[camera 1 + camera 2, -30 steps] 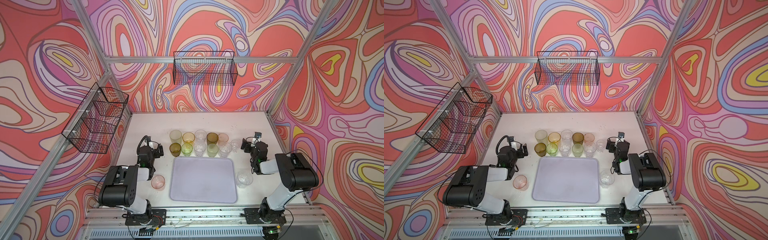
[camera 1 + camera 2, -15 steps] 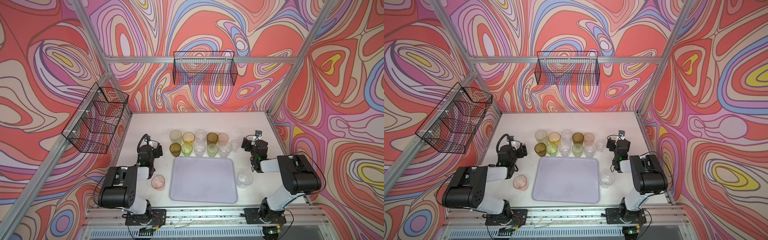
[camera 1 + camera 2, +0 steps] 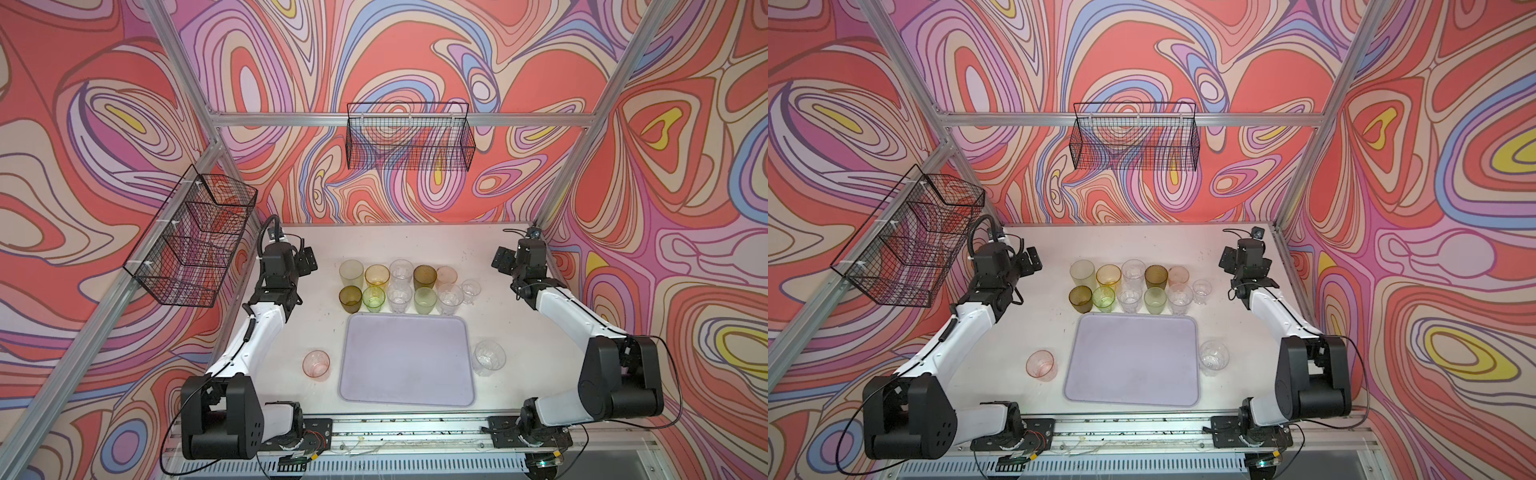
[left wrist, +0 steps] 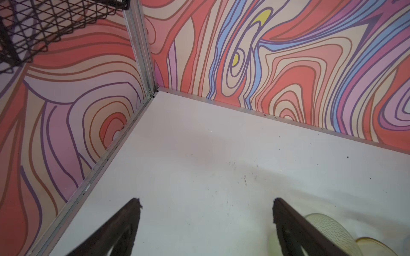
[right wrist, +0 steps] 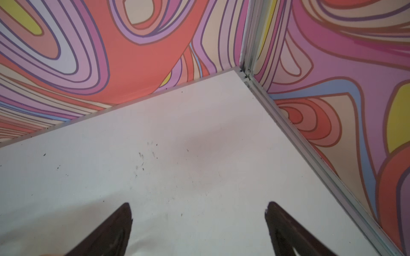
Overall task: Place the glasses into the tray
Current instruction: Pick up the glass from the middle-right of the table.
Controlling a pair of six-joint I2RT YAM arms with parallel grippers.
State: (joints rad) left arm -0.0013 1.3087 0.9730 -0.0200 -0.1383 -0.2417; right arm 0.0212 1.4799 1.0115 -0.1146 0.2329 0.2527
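1. Count: 13 glasses [image 3: 399, 298], all upright on the table [image 3: 415, 245] and outside the tray [image 3: 407, 361]. There are 5 clear, 2 pink, 2 olive-brown, 2 pale frosted green, 1 amber-yellow and 1 green. Also 1 tray and 2 wire baskets [image 3: 409, 141] hung on the walls.
2. 11 glasses are packed in two rows just beyond the tray's far edge, with the front row just beside the rim. A lone pink glass [image 3: 316, 365] stands just beside the tray's left edge. A lone clear glass [image 3: 489, 357] stands just beside its right edge.
3. The left arm [image 3: 266, 328] reaches from the rail on the tray's near side and runs along the tray's left. Its wrist is past the far-left corner, level with the rows. The left gripper [image 4: 206, 204] has its jaws spread wide with nothing between them. In the wrist view a frosted green glass [image 4: 332, 230] sits just outside one finger.
4. The right arm [image 3: 573, 307] mirrors it along the tray's right, wrist past the far-right corner. The right gripper [image 5: 197, 207] is spread wide and empty, over bare table.
5. Room: there is bare table from the rows to the back wall. Metal frame rails edge the table left, right and far of the tray.
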